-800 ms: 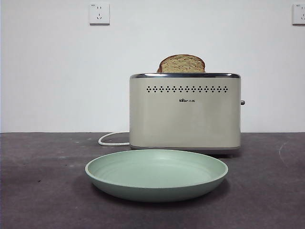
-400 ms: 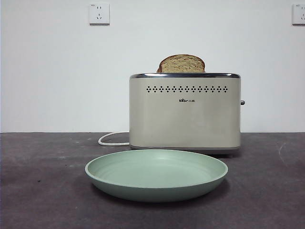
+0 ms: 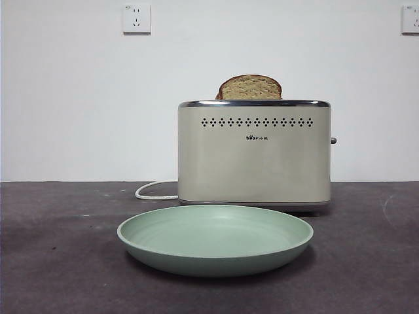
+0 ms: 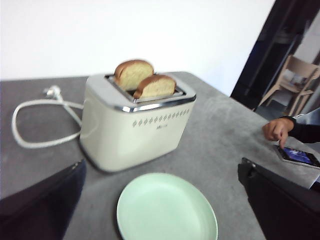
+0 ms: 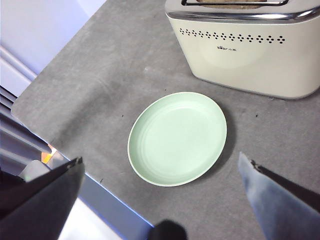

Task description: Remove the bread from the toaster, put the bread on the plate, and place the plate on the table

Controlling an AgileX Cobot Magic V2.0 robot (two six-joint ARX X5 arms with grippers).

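The task has not started in earnest: the bread [image 3: 249, 87] stands upright in the cream toaster [image 3: 254, 154], its domed top showing above the chrome rim. The left wrist view shows 2 slices [image 4: 145, 81] in the 2 slots, one behind the other; in the front view only 1 dome shows. The mint-green plate [image 3: 215, 260] lies empty on the grey table [image 3: 59, 261], just in front of the toaster and apart from it. A white cord [image 3: 152, 191] runs off from the toaster's base.

Neither arm appears in the front view. The left gripper [image 4: 160, 200] hangs high with its jaws wide apart, looking down on toaster and plate; the right gripper [image 5: 160, 200] also has its jaws spread and holds nothing, above the plate near the table edge. At the far side of the left wrist view a person's hand [image 4: 276, 131] touches a phone [image 4: 298, 156], well away from the work.

The step in hand looks like the approach to the toaster. The next move likely calls for 1 gripper to come down over the slot and close on the slice's exposed top, then lift straight up so the crust clears the rim
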